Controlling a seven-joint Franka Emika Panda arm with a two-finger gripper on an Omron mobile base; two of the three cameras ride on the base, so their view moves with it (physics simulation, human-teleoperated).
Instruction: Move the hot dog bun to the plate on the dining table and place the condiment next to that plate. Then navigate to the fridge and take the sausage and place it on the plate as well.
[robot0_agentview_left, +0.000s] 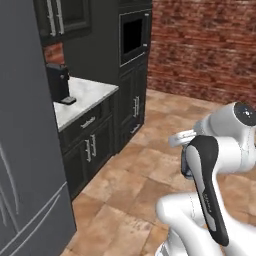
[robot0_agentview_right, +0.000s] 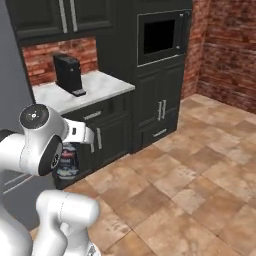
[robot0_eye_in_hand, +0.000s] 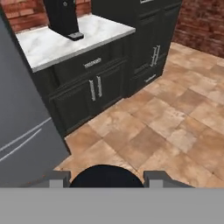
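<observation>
Grey fridge (robot0_agentview_left: 27, 150) stands closed beside a marble table (robot0_eye_in_hand: 65, 41) (coffee machine (robot0_agentview_right: 68, 73) on top); fingers (robot0_eye_in_hand: 105, 178) are clamped on the dark-capped condiment (robot0_agentview_right: 67, 161).

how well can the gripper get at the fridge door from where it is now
Probably not freely. The fridge stands close on the arm's left, its door shut, but the gripper seems shut on the condiment bottle, so its fingers look taken up.
</observation>
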